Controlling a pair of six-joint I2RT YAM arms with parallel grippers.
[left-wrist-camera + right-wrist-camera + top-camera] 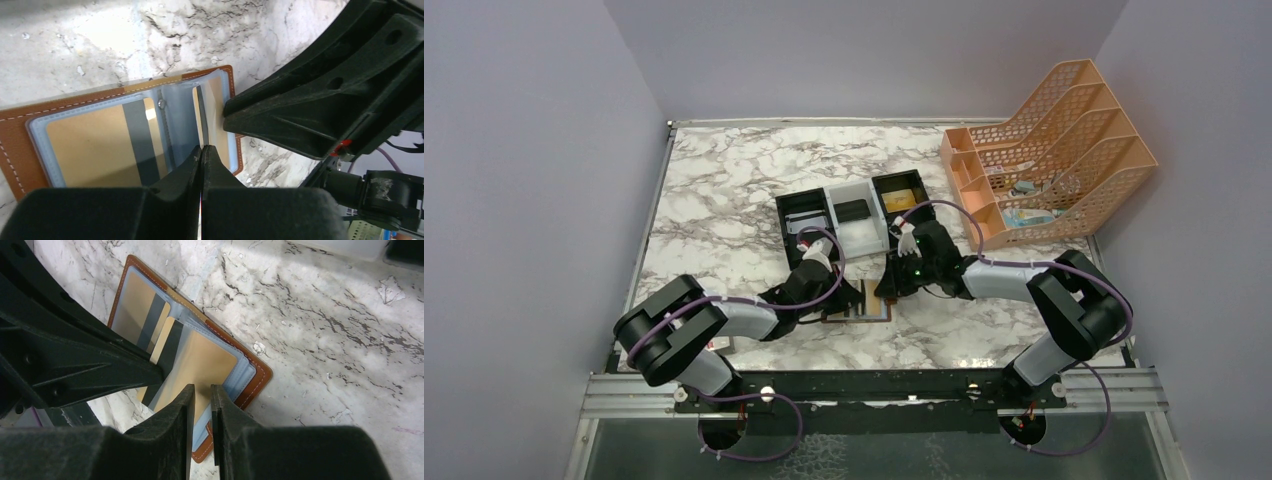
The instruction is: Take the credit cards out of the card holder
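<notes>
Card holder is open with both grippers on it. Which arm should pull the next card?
Left. The right gripper is still part open at the free edge of the raised tan card. The left gripper is shut, tips on the raised card's edge, and could likely slide it out.
</notes>
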